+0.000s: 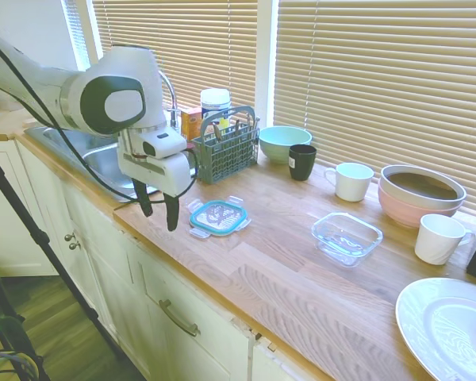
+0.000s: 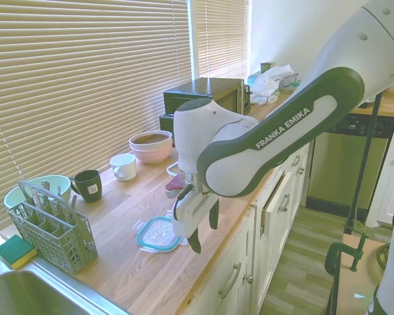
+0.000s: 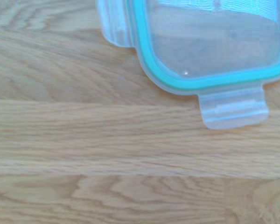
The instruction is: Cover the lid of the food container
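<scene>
Teal-rimmed clear lid [image 1: 218,216] on pale wood-grain counter [image 1: 285,278]; grey basket [image 1: 226,148], mint bowl [image 1: 285,143].

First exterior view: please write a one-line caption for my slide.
Open gripper beside the teal-rimmed lid on the wooden counter; the glass food container stands uncovered.
</scene>
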### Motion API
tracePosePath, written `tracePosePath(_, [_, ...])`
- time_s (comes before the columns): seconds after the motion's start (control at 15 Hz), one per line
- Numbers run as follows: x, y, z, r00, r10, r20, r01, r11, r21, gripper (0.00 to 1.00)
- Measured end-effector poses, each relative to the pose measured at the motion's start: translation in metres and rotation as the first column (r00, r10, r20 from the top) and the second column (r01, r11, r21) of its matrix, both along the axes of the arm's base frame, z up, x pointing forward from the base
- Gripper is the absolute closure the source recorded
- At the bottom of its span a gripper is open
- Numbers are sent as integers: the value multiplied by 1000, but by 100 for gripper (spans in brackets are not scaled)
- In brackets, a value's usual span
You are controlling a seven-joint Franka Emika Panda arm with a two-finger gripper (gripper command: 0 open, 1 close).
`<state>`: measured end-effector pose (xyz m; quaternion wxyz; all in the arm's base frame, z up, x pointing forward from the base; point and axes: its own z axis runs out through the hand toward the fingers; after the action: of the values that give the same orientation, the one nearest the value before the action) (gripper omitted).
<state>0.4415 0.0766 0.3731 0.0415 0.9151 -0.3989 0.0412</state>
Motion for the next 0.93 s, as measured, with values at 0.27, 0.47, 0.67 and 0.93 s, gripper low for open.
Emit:
tracePosePath(0.27, [29,33,19,1000,-23,9,24,996,-89,0])
tracePosePath(0.47, [59,47,29,999,-31,9,32,991,-132,0])
tracePosePath(0.67, [81,63,25,999,-36,-5,34,982,-186,0])
tracePosePath(0.93, [98,79,5,999,-23,-34,15,973,-230,0])
